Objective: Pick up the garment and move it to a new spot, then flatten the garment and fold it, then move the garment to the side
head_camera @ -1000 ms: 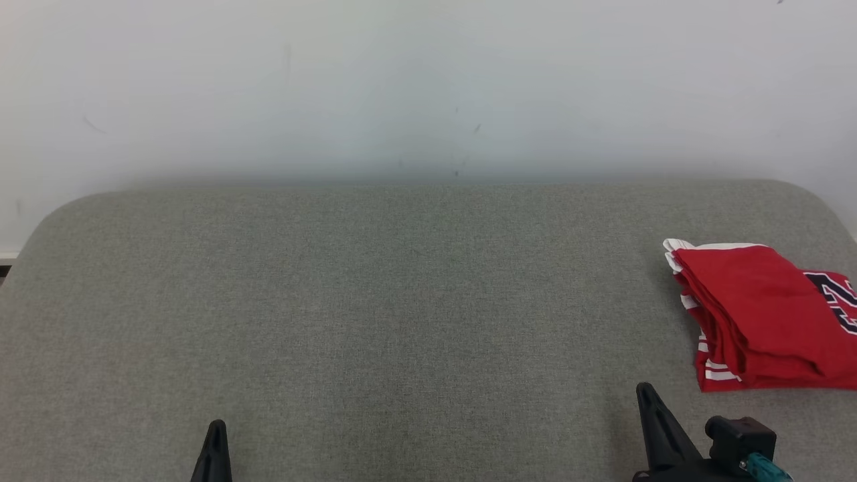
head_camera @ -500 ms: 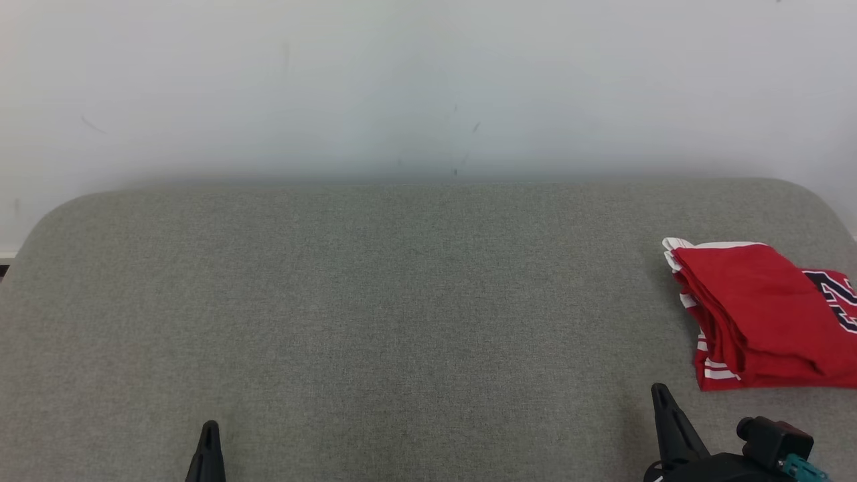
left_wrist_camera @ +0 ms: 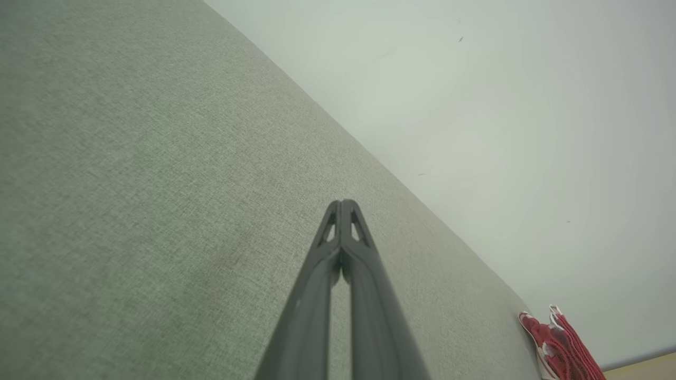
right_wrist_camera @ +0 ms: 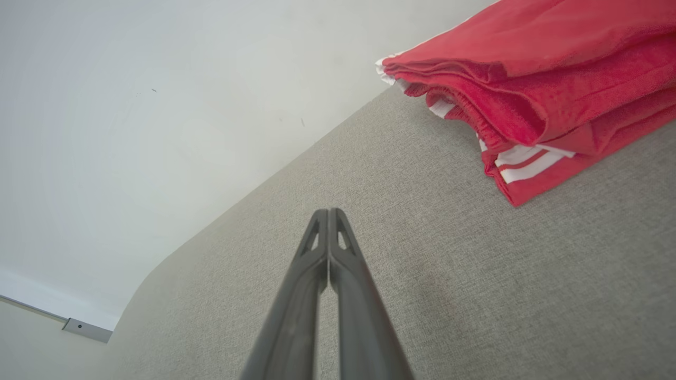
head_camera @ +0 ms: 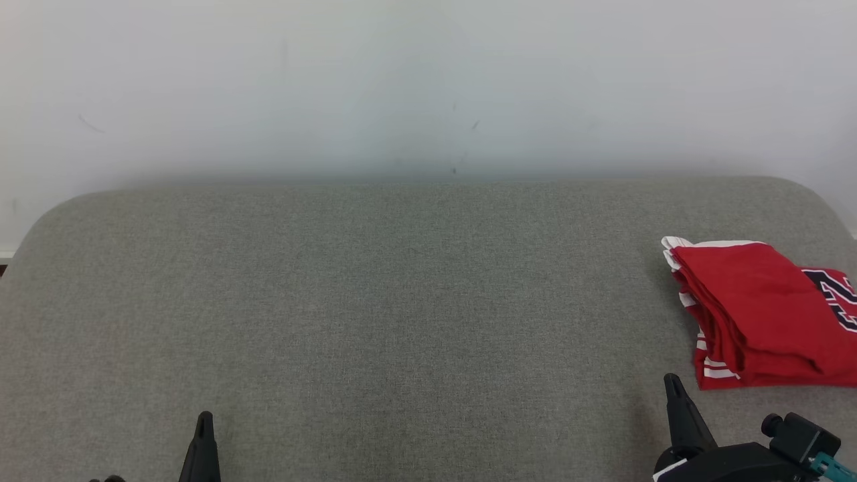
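**Hands drawn back, garment left folded at the right edge**
Over the last second the right hand [head_camera: 671, 383] has slid toward the tabletop's [head_camera: 402, 301] near right corner, clenched shut and empty. The left hand [head_camera: 204, 422], also clenched on nothing, has barely shifted at the near edge. The red garment [head_camera: 763, 314] lies folded by the right edge, unmoved, so the task looks essentially finished.

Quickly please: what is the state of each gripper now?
Left gripper: shut, holding nothing.
Right gripper: shut, holding nothing, clear of the red garment.
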Motion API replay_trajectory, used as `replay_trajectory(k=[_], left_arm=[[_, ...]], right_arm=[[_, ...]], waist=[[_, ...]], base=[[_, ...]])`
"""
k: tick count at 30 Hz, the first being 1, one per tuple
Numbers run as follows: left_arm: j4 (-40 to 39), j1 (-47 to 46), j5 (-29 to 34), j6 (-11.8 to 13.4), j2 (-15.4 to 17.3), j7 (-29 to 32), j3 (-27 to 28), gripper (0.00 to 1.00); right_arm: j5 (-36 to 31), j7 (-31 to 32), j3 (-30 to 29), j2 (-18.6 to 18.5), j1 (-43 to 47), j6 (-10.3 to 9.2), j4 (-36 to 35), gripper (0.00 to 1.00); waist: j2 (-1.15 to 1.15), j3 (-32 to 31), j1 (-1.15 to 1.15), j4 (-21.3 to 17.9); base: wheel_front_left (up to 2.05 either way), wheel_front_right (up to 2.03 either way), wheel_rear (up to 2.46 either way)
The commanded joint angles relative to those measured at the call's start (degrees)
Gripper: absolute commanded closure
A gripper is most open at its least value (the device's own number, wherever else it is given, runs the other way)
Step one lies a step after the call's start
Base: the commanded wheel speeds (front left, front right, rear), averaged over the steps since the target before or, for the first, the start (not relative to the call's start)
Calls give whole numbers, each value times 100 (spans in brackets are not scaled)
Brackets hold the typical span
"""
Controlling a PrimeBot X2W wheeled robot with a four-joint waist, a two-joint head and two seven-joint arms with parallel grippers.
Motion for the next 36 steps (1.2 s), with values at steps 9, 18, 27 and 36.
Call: replay_trajectory(k=[9,18,27,36], left_arm=[[5,-286,-723,-19,40,230,79,100],[61,-396,-1280,-25,42,417,131,100],[109,-494,-1722,-30,43,570,172,100],[161,-592,-2196,-35,43,740,219,100]], right_arm=[[818,111,-96,-5,-150,1,-115,100],[1465,193,-158,-5,-182,2,-140,100],[1997,263,-211,-6,-198,2,-161,100],[2545,339,-267,-7,-224,3,-184,100]], waist=[[0,9,0,-8],[0,18,0,-16],[0,25,0,-23],[0,34,0,-31]], base=[[0,0,0],[0,0,0],[0,0,0],[0,0,0]])
